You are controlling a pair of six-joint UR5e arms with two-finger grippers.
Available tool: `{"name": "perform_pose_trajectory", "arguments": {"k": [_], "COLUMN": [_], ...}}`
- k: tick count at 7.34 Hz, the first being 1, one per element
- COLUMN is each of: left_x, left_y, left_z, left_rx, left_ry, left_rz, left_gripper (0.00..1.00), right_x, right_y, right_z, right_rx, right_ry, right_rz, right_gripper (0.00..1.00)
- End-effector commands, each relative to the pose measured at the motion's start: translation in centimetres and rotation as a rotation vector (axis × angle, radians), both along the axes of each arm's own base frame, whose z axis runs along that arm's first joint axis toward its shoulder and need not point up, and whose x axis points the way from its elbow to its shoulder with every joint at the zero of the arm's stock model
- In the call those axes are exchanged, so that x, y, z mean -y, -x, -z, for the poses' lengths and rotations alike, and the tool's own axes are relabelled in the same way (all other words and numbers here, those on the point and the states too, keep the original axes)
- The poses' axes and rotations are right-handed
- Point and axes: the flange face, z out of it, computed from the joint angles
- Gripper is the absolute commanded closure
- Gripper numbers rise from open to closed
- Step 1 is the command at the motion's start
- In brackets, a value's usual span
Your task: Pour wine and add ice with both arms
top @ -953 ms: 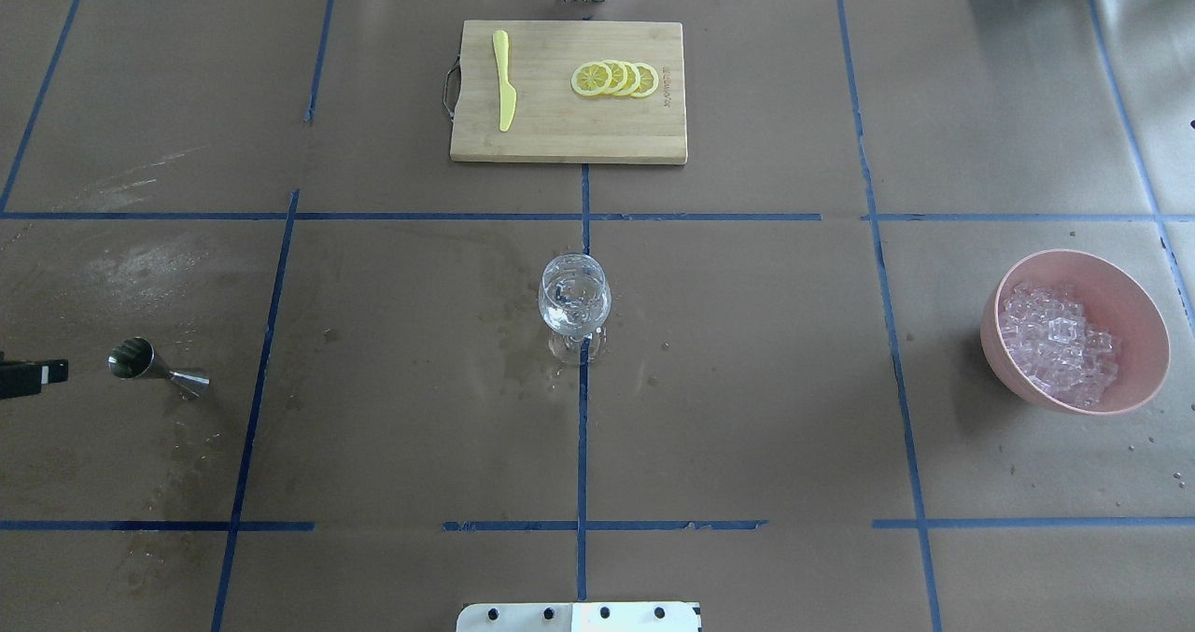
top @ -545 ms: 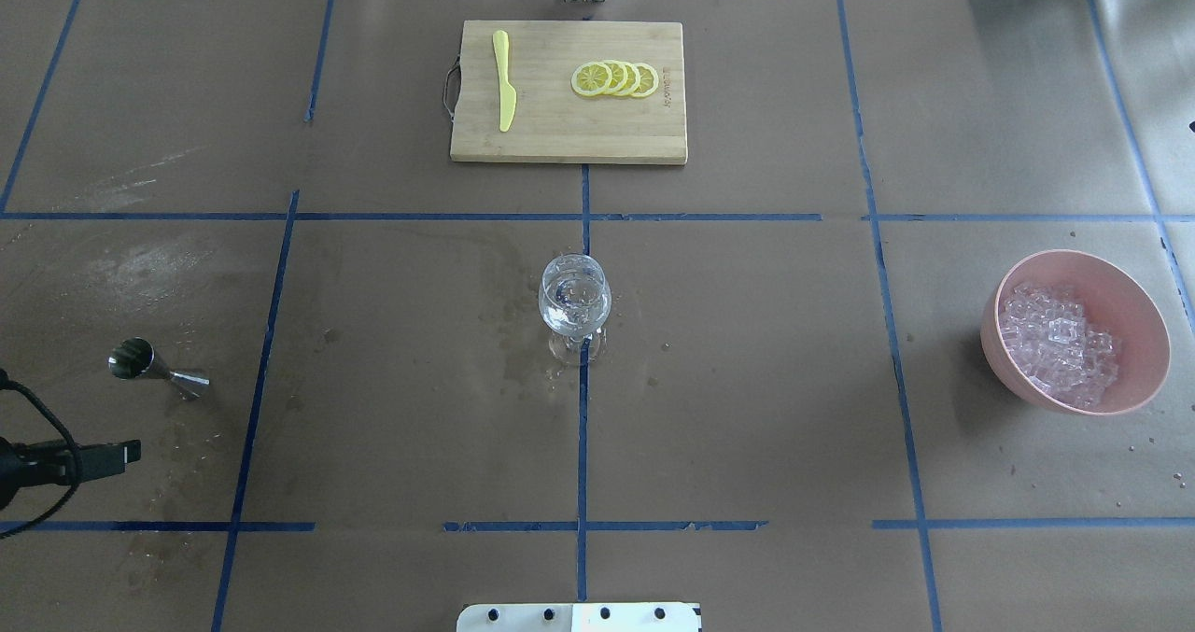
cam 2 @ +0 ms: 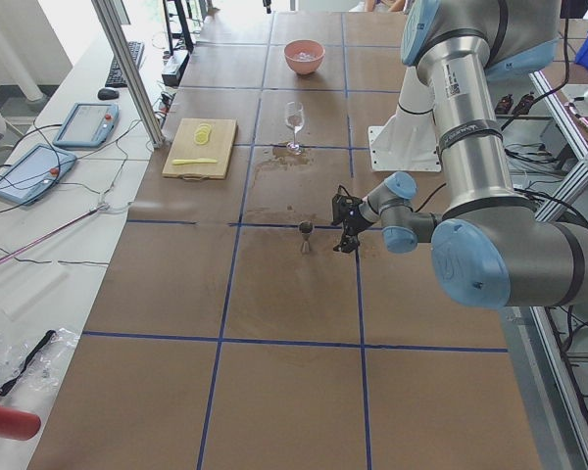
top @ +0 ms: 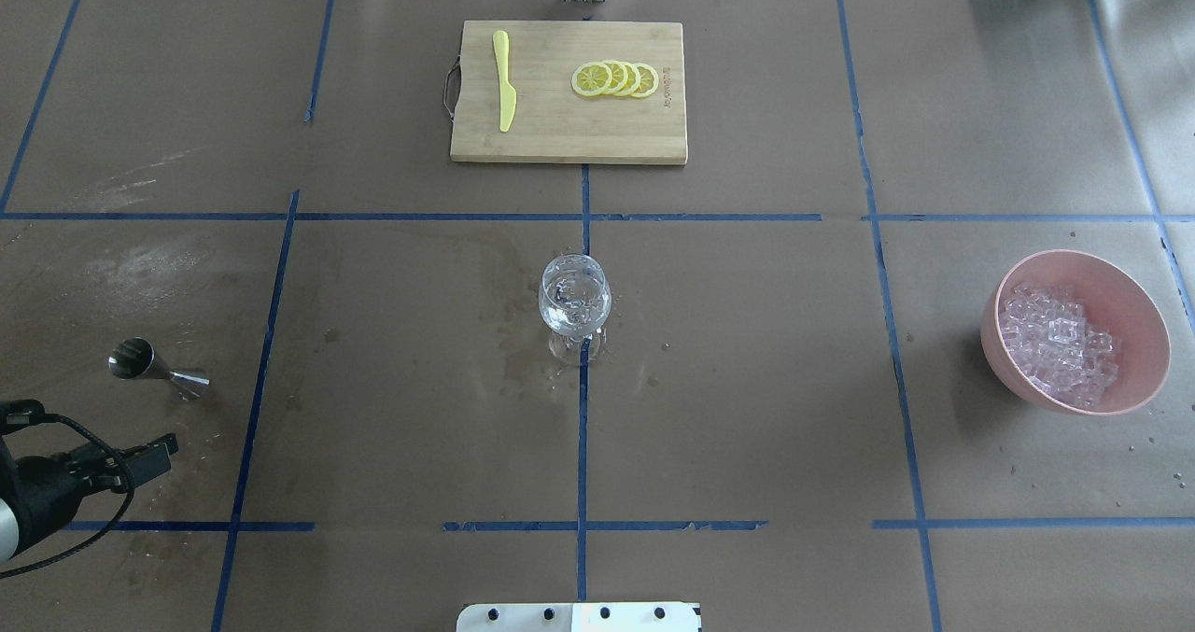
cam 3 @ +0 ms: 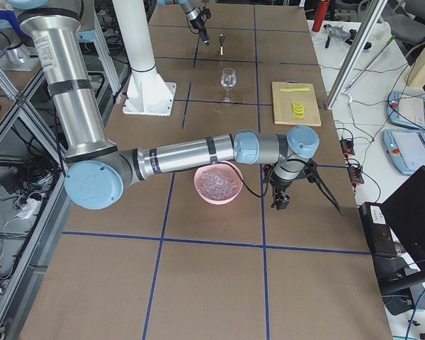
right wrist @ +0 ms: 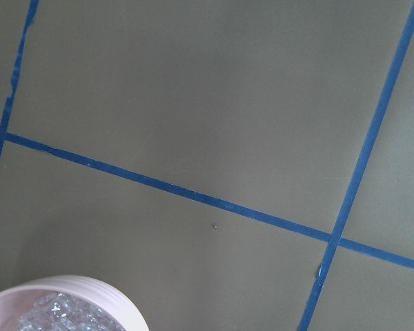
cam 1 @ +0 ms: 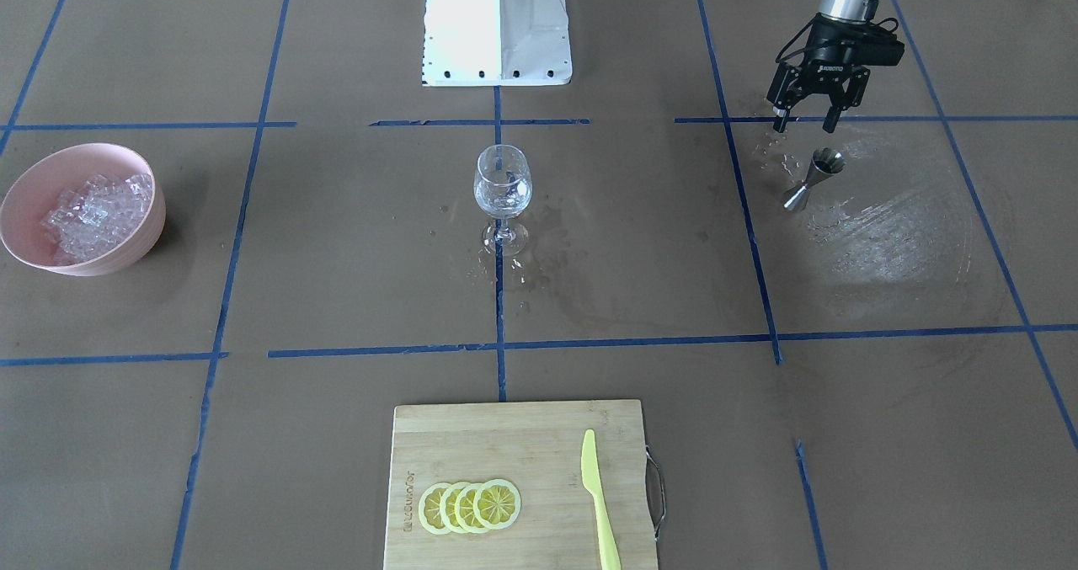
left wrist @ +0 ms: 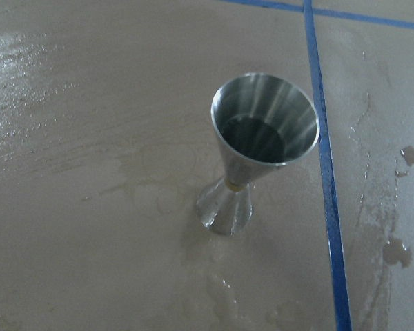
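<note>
The wine glass point(cam 1: 503, 189) stands upright in the middle of the front view, and it has some clear drink in it. The little metal cup point(cam 1: 814, 177) stands upright in the upper right of that view, on a wet patch of the table point(cam 1: 337, 250). In the left wrist view the cup looks partly filled with clear liquid, so I think the pouring part is not done yet. The left gripper point(cam 1: 805, 121) hangs near the cup, a bit above it in the frame, and does not touch it. Its two fingers are spread apart and there is nothing between them. The ice point(cam 1: 91, 206) is a heap of small clear cubes in the pink bowl point(cam 1: 126, 254) at the left edge of the front view, well apart from the glass. The bowl looks full, and I cannot tell if any cube is in the glass, so I think the ice part is not done yet. The right gripper point(cam 3: 280, 200) shows only in the right side view, well above the table, beside the bowl. I cannot tell if it is open or closed, but it holds nothing. The right wrist view shows the bowl's rim and some of the ice in its lower left corner. A wooden board point(cam 1: 472, 444) with lemon slices point(cam 1: 469, 505) and a yellow knife point(cam 1: 600, 503) sits at the bottom of the front view.
</note>
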Motion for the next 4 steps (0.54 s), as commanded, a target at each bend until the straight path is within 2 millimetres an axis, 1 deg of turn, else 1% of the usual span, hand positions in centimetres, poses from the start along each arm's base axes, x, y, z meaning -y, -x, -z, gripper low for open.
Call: {"name": "perform_pose_trajectory", "arguments": {"k": [1,2,3,4], "left_x": [0.6,1.1,1.4,1.7], "left_y": [-0.8,-0.6,-1.3,-3.4], "left_z": [0.0,0.2,-0.1,-0.6], "left_rx": [-0.002,0.015,0.028,0.061], "left_ry": [-0.038,-0.086,-0.128,-0.164], "left_rz": [0.103,0.157,0.198,0.228], "left_gripper": [0.01,0.01,0.01,0.01], "right_x": [-0.2,-0.2,-0.2,-0.2], "right_y": [0.0,0.0,0.0,0.0], "right_z": [-0.2,-0.3,-0.3,-0.3], "right_rx": [0.001,0.001,0.001,0.0], "right_ry": [0.003,0.005,0.005,0.006], "right_rz": [0.0,0.0,0.0,0.0], "right_gripper": [0.0,0.0,0.0,0.0]}}
